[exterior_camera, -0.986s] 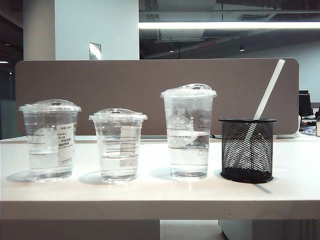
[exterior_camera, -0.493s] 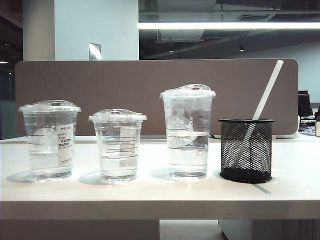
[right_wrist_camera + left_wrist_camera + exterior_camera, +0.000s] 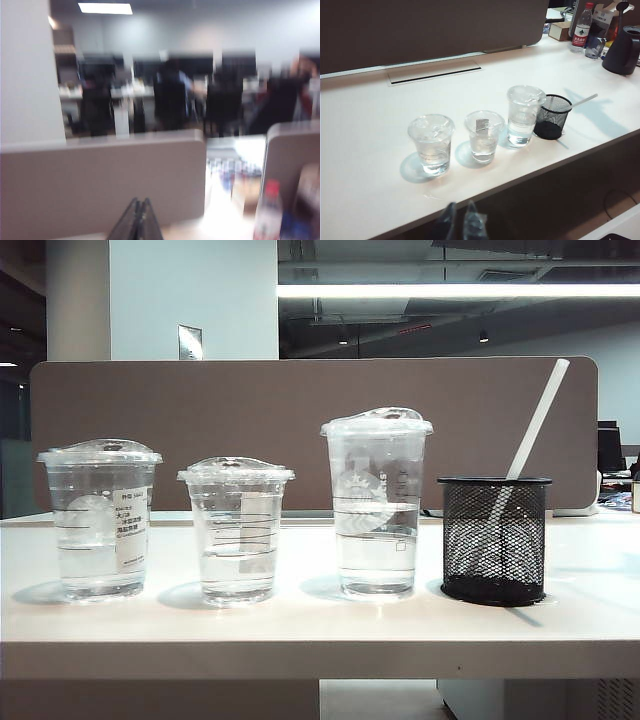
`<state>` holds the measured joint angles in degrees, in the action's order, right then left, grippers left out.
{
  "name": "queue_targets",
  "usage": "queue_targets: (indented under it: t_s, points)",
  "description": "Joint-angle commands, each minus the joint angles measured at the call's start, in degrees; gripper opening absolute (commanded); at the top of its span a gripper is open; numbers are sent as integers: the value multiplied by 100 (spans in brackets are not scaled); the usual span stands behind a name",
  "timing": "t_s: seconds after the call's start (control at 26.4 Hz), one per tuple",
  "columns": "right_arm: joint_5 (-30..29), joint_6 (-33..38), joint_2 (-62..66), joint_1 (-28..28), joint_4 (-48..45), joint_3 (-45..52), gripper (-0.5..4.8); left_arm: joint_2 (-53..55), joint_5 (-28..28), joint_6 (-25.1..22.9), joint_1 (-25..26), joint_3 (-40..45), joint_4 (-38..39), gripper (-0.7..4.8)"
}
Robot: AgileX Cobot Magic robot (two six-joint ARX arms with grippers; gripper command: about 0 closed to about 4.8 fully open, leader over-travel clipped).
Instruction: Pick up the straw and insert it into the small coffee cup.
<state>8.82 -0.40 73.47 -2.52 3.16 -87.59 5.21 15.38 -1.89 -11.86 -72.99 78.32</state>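
With the right gripper (image 3: 138, 220) and left gripper (image 3: 460, 222) both pressed together, empty and off the table, a clumsy reach for the straw (image 3: 535, 425), leaning toward 1 o'clock, could topple its mesh holder (image 3: 494, 540) at 3 o'clock of the tallest cup (image 3: 376, 505), 2 places from the small coffee cup (image 3: 237, 530).

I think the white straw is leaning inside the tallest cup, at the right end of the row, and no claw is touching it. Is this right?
Not quite. The straw leans inside the black mesh holder, right of the tallest cup, as the exterior view shows. No claw touches it.
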Motion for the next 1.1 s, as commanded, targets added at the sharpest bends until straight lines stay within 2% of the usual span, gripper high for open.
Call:
queue_targets:
  t_s: [0.04,0.27,0.46,0.68,0.72,0.83,0.95,1.1]
  points:
    - [-109,192,389,7,-643,782,-6,13,-9,-22,2,-11,170,25]
    - [-422,192,625,7,-2258,2662,-6,11,44,-22,4,-7,382,25]
    - [-623,267,647,7,-3112,4089,-6,13,24,-24,4,-7,382,25]
    - [-623,920,647,17,-4249,5578,-6,13,26,-24,4,-4,382,25]
    - [-636,946,647,57,-4623,5973,-6,13,28,-24,4,0,382,25]
    - [-640,946,636,240,-4999,6551,-6,13,28,-22,4,0,382,25]
    - [-588,940,636,627,-5608,7169,-6,13,31,-22,4,0,382,25]
    - [-87,927,636,1078,-6518,7823,-6,13,44,55,4,0,382,25]
